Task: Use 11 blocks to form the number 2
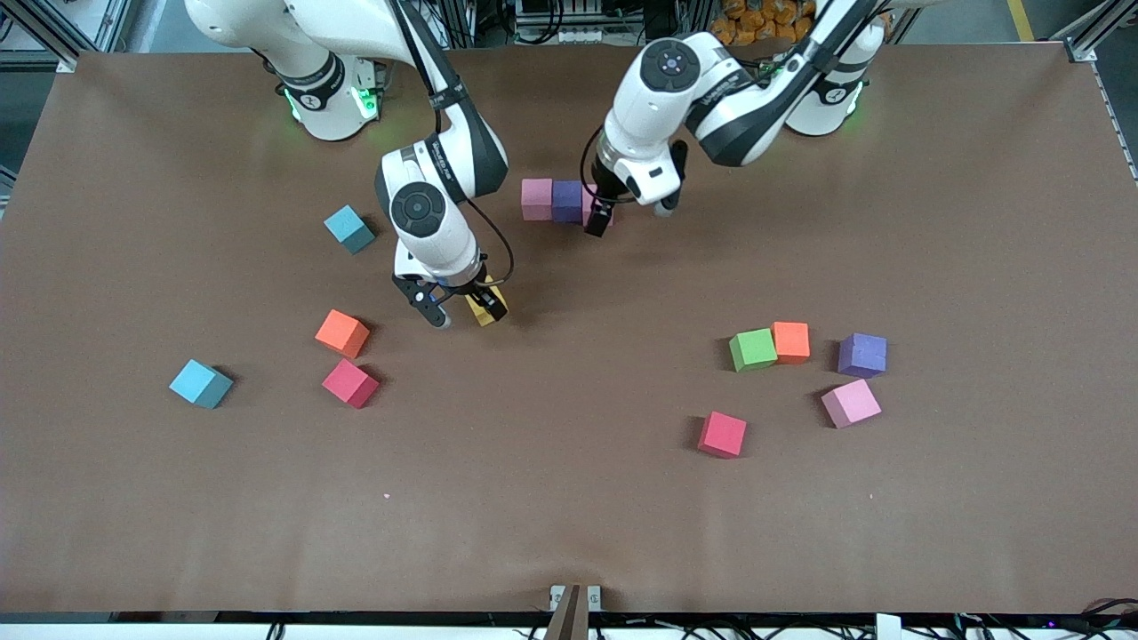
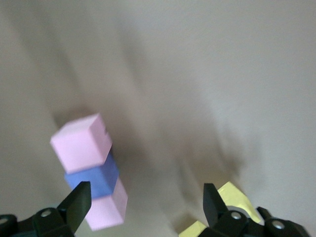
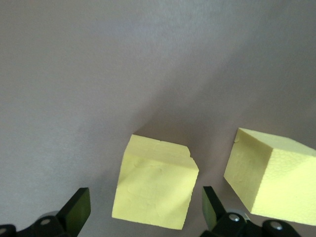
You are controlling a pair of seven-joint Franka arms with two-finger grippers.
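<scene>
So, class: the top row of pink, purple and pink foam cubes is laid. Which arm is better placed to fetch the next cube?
The right arm. Its open right gripper hangs directly over the yellow foam cubes, fingers either side. The left gripper, also open, is at the row, with no loose cube under it.

Yellow cubes (image 3: 154, 185): matt foam, faintly dimpled faces, slightly ragged edges. Pink cube (image 2: 81, 143) and purple cube (image 1: 861, 355): the same matt, non-reflective finish. Table cover (image 1: 569, 498): brown, matt, smooth, cloth-like or paper-like. Arm shells (image 1: 662, 84): glossy white plastic with black joints. Gripper fingers (image 3: 76, 210): black, semi-matt plastic.
</scene>
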